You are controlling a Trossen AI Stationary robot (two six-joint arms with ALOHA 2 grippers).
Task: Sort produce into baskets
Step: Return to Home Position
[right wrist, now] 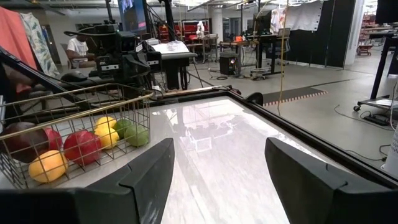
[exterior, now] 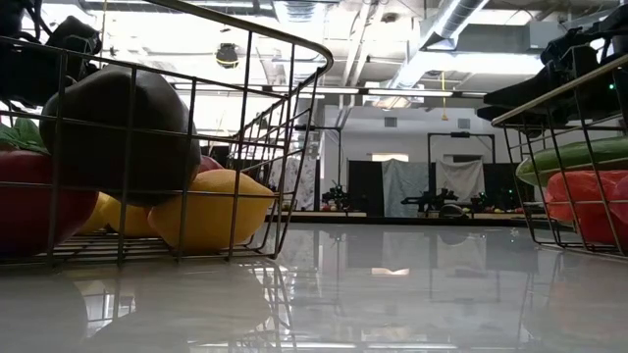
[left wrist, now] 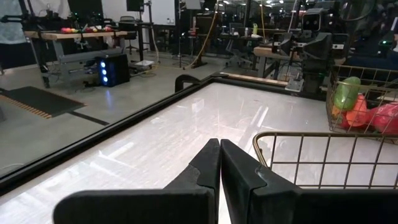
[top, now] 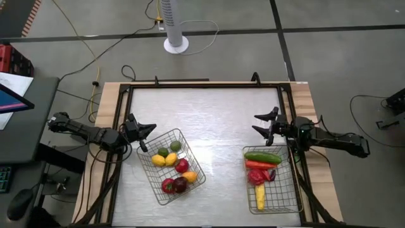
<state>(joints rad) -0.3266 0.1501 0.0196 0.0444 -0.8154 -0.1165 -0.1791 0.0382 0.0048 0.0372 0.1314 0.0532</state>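
Observation:
The left wire basket (top: 172, 166) holds several round pieces of produce: yellow, green, red, orange and dark maroon. It also shows in the right wrist view (right wrist: 74, 134). The right wire basket (top: 273, 179) holds a green cucumber, a carrot, red pieces and yellow corn. My left gripper (top: 149, 128) is shut and empty, beside the left basket's far left corner; its shut fingers show in the left wrist view (left wrist: 219, 163). My right gripper (top: 261, 123) is open and empty, just beyond the right basket's far end; its spread fingers show in the right wrist view (right wrist: 217, 168).
A dark raised frame (top: 202, 85) runs along the table's edges. The bare table middle (top: 221, 139) lies between the two baskets. A white fan base (top: 176, 44) stands on the floor beyond the far edge. A person (right wrist: 78, 46) sits at a bench in the room behind.

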